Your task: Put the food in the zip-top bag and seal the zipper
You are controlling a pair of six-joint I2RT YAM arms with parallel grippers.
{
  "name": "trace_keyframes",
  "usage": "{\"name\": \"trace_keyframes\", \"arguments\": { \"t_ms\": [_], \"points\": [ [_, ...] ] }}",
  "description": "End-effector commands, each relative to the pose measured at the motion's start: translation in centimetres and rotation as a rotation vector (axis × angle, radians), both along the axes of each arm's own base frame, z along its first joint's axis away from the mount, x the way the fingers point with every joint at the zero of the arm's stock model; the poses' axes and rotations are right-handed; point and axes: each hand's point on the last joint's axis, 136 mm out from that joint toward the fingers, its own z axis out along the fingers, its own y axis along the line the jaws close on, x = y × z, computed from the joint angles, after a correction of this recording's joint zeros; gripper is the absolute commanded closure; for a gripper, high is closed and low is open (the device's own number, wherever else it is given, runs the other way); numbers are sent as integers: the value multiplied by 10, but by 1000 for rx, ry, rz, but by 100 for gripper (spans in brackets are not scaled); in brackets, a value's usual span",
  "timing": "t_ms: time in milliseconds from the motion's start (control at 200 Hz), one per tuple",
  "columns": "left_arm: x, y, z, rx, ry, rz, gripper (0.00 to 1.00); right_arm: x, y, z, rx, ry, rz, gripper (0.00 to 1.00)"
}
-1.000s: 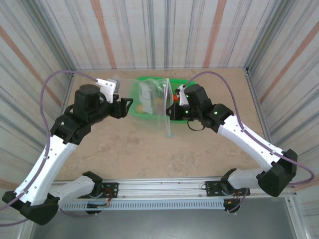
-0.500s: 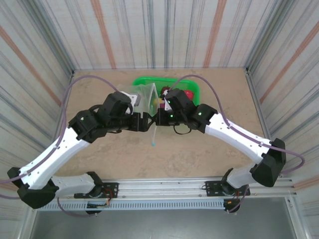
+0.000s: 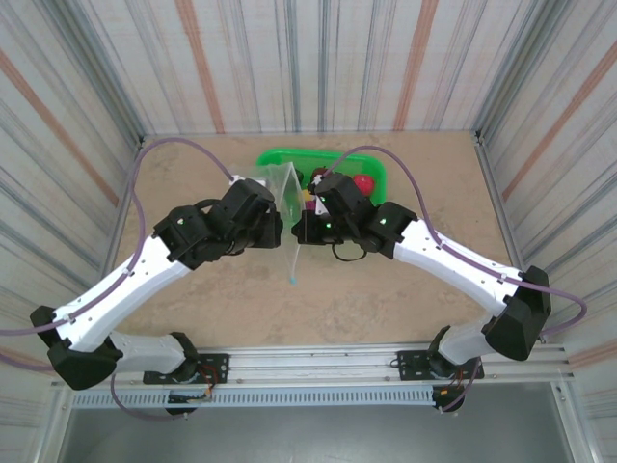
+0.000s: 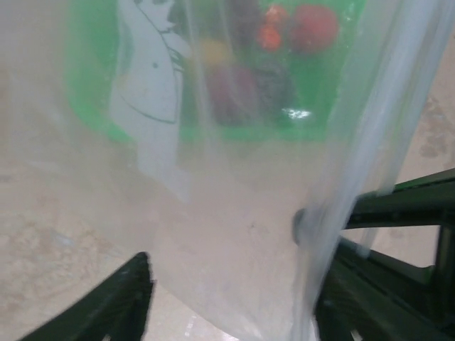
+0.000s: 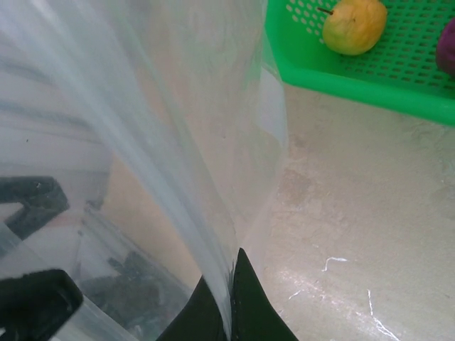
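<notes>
Pinching zip-top bag — right jaws

Through the film of the zip-top bag, the food in the green basket is just a blur of reds and purples. The left pincer and right pincer run off their views' bottom edges. I can't pick out the zipper. One purple piece is clipped at the right edge.

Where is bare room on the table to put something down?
Bare: the front strip of the table, between arms and near rail; also right of the green basket, up to the wall. Crowded: back middle, around basket and bag.
</notes>
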Motion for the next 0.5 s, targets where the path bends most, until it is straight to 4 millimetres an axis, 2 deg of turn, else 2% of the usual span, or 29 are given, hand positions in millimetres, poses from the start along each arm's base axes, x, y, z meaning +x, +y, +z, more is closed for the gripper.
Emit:
{"name": "trace_keyframes", "arguments": {
  "t_ms": [0,195,270,401,496],
  "points": [
    [-2,16,1,42,-22,33,50,2,-3,16,22,-33,-29,100],
    [-4,24,4,64,-40,26,51,5,-5,16,11,-43,-42,100],
    [-7,18,3,32,-22,11,51,6,-5,16,13,-42,-47,100],
    [-7,2,-10,-40,30,-3,53,9,-1,16,49,-34,-73,100],
    [-4,-3,-17,-61,36,12,56,11,3,16,79,-23,-84,100]
  ]
}}
